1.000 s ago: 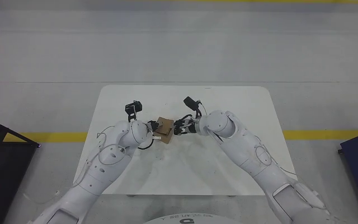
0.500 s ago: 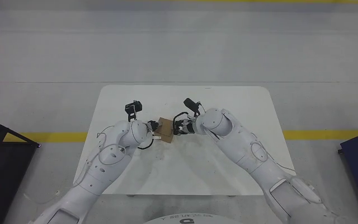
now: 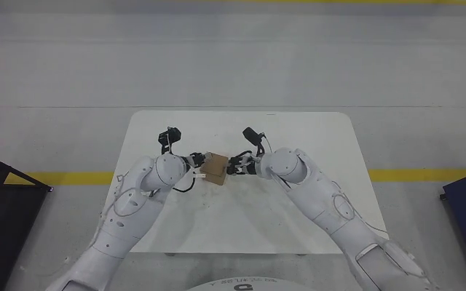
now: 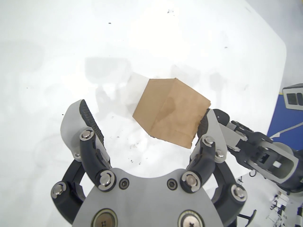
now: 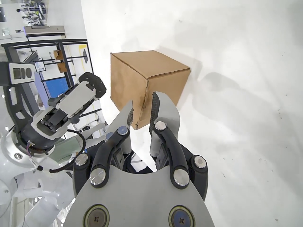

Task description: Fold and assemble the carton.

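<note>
Carton count: one carton [image 3: 214, 168], near the middle of the worktop, between the two grippers.
Carton material and shape: plain brown corrugated cardboard, folded into a box close to a cube, with flat matte faces and sharp creases. A seam with a slightly ragged cut edge runs down one corner. One face carries a faint darker stain.
Carton pose: turned cornerwise to both arms. Whether its base sits flat on the worktop cannot be told.
Worktop count and look: one white worktop [image 3: 306, 138], rectangular with rounded corners, smooth, and marked with small dark specks and scuffs.
Arm count: two arms with smooth, rounded white shells, coming in from either side of the carton.
Left gripper: the left gripper [image 4: 144, 112] has two fingers [image 4: 91, 119] spread wide apart and holds nothing. The carton lies just ahead of the gap. One finger sits right at a carton corner, and whether it touches cannot be told.
Right gripper: the right gripper [image 5: 142, 101] has two fingers [image 5: 165, 109] drawn close together, pinching the carton's seamed corner edge between them.
Finger build: each finger is a curved pale grey shell with a black ribbed pad on its inner face. Black links with round silver pivots join it to a grey plate.
Floor: grey, crossed by two yellow lines [image 3: 408, 174].
</note>
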